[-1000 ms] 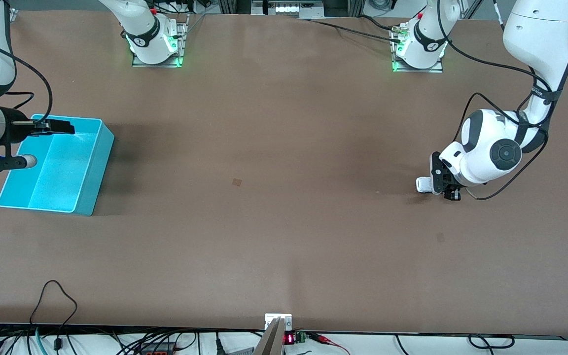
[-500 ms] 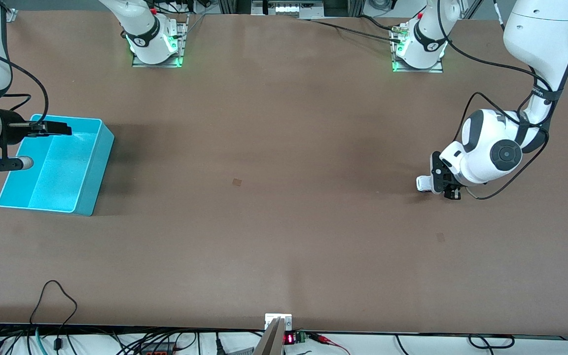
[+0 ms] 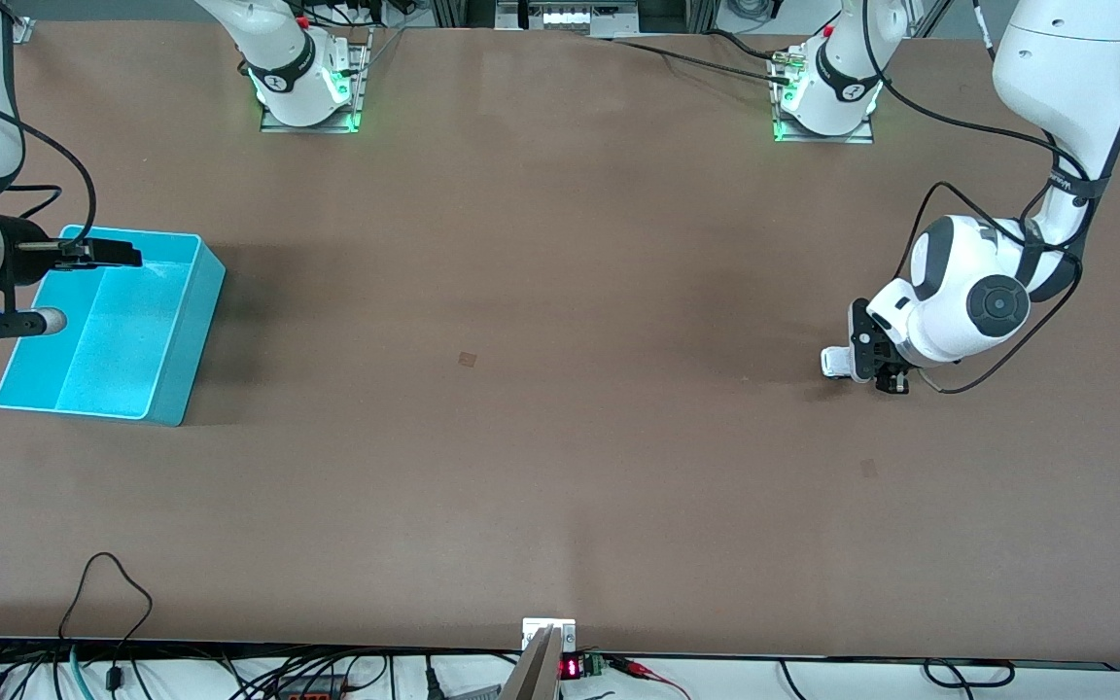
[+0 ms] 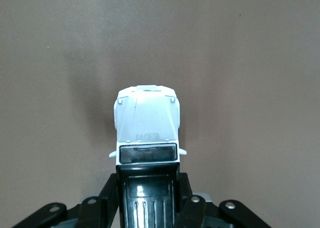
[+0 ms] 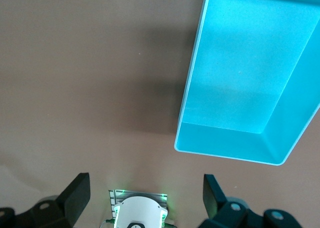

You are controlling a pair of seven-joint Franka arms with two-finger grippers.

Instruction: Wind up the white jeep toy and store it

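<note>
Left gripper (image 3: 861,369) pinches the white jeep toy (image 4: 146,130) low at the table's three o'clock, likely for winding. Right gripper (image 5: 145,193) waits spread over the turquoise bin (image 3: 192,321) at nine o'clock.

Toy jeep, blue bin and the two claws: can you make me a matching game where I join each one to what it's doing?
Things:
1. toy jeep
2. blue bin
3. left claw
4. right claw

States:
A. open, holding nothing, over the bin
B. sits with nothing inside, at the right arm's end of the table
C. white with a black back, gripped low over the table
D. shut on the toy

Pairs: 1-C, 2-B, 3-D, 4-A
</note>
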